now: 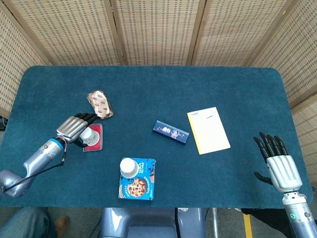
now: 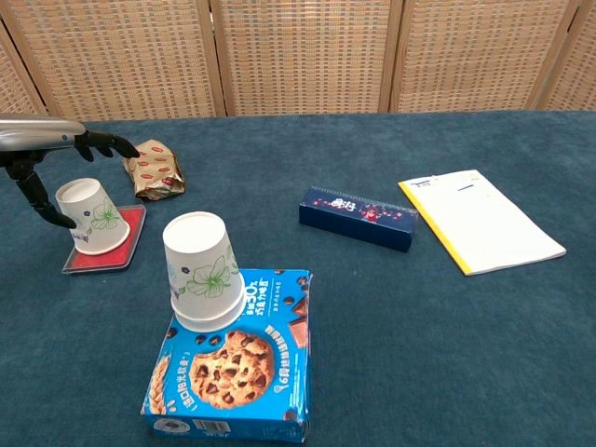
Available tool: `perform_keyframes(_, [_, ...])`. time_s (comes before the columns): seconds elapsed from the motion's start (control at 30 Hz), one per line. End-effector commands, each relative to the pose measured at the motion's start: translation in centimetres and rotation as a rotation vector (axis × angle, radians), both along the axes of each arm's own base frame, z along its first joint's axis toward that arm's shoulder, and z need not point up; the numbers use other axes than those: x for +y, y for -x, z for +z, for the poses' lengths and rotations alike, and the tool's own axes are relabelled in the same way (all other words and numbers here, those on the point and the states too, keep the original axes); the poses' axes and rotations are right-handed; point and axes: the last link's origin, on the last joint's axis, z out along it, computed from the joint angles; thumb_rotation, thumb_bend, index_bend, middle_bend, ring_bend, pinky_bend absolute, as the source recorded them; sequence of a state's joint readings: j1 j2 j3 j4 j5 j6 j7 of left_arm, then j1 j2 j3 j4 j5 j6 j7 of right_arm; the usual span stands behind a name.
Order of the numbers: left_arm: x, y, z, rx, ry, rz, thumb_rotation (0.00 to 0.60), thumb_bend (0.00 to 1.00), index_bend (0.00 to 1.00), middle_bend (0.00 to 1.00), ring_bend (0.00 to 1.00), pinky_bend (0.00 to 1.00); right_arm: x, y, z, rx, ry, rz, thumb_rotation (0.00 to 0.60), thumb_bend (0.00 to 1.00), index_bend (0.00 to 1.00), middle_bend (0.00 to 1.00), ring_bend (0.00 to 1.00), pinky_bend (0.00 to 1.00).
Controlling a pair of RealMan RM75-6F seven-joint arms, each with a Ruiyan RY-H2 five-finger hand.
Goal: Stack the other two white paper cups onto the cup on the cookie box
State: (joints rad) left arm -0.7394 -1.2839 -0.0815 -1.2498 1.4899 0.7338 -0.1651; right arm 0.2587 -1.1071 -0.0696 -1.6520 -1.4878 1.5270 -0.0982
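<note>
Presently on the blue table (image 1: 237,94): one cookie box (image 2: 232,367), lying flat near the front edge, with a white paper cup (image 2: 202,271) standing upside down on its rear left corner. Second white cup (image 2: 89,216), also upside down, standing on a small red tray (image 2: 130,233) to the left of the box and well apart from it. Left hand (image 1: 74,127) poised over this second cup, its dark fingers (image 2: 110,142) spread above the cup and the thumb (image 2: 35,196) reaching down on the cup's left side; whether any part touches the cup cannot be told, and no grip is visible. Right hand (image 1: 278,162) at the front right corner of the table, fingers straight and apart, holding nothing, well away from every object. Foil-wrapped snack (image 1: 100,104), gold with red markings, lying just behind the red tray, near the left hand's fingertips. Slim dark blue box (image 1: 170,132) with a printed lid, lying near the table's middle. Notepad (image 1: 208,130) with a yellow spine, lying flat to the right of the slim box. Woven folding screen (image 1: 158,29) standing behind the table.
</note>
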Motion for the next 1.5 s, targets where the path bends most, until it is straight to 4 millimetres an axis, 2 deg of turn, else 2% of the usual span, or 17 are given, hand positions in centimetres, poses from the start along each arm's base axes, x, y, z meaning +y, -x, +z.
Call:
perform_keyframes(0.03, [0.1,-0.1,-0.4,-0.006,-0.003,0.000,0.600,0.05,0.18,0.24,0.23,0.26,0.0,0.0,0.0,-0.001,0.002,0.000,0.600,0.00,0.00,0.00,0.00,0.00])
perform_keyframes(0.17, [0.5,0.0,-0.5,-0.001,-0.016,0.009,0.600,0.22,0.37,0.44,0.40,0.34,0.1,-0.1,0.1,-0.009,0.011,0.003,0.600,0.00,0.00,0.00,0.00,0.00])
perform_keyframes(0.2, [0.6,0.0,-0.5,0.002,-0.016,0.013,0.600,0.23,0.39,0.46,0.42,0.35,0.1,-0.1,0.1,-0.009,0.012,0.002,0.600,0.00,0.00,0.00,0.00,0.00])
perform_keyframes(0.27, [0.6,0.1,-0.2,0.008,-0.020,0.018,0.600,0.23,0.43,0.48,0.44,0.35,0.0,-0.1,0.2,-0.010,0.013,0.000,0.600,0.00,0.00,0.00,0.00,0.00])
perform_keyframes(0.5, [0.5,0.0,1.6,0.023,-0.045,0.016,0.600,0.23,0.45,0.49,0.44,0.35,0.0,-0.1,0.2,-0.019,0.013,0.000,0.600,0.00,0.00,0.00,0.00,0.00])
perform_keyframes(0.63, [-0.4,-2.4,4.1,-0.036,-0.069,-0.035,0.600,0.23,0.45,0.49,0.44,0.35,0.1,-0.2,0.5,-0.028,0.021,0.004,0.600,0.00,0.00,0.00,0.00,0.00])
perform_keyframes(0.73, [-0.8,-4.0,5.0,-0.077,-0.073,-0.067,0.600,0.23,0.44,0.49,0.44,0.35,0.1,-0.3,0.6,-0.031,0.022,0.005,0.600,0.00,0.00,0.00,0.00,0.00])
perform_keyframes(0.8, [-1.3,-5.7,5.8,-0.116,-0.073,-0.105,0.600,0.23,0.44,0.49,0.44,0.35,0.2,-0.3,0.7,-0.032,0.024,0.005,0.600,0.00,0.00,0.00,0.00,0.00])
perform_keyframes(0.83, [-2.0,-8.0,6.5,-0.163,-0.070,-0.162,0.600,0.23,0.43,0.49,0.44,0.35,0.2,-0.3,0.7,-0.033,0.026,0.006,0.600,0.00,0.00,0.00,0.00,0.00])
perform_keyframes(0.97, [-3.2,-11.5,7.7,-0.196,-0.043,-0.246,0.600,0.23,0.43,0.49,0.44,0.35,0.2,-0.3,0.8,-0.034,0.029,0.007,0.600,0.00,0.00,0.00,0.00,0.00])
perform_keyframes(1.13, [-5.2,-15.7,7.7,-0.226,0.063,-0.297,0.600,0.23,0.43,0.49,0.44,0.35,0.2,-0.3,0.9,-0.032,0.032,0.007,0.600,0.00,0.00,0.00,0.00,0.00])
perform_keyframes(1.27, [-6.2,-17.7,7.3,-0.171,0.117,-0.352,0.600,0.23,0.43,0.49,0.44,0.35,0.1,-0.2,0.8,-0.032,0.031,0.005,0.600,0.00,0.00,0.00,0.00,0.00])
perform_keyframes(1.5, [-7.6,-19.2,6.0,-0.053,0.188,-0.370,0.600,0.23,0.43,0.49,0.44,0.35,0.2,-0.2,1.1,-0.036,0.040,0.005,0.600,0.00,0.00,0.00,0.00,0.00])
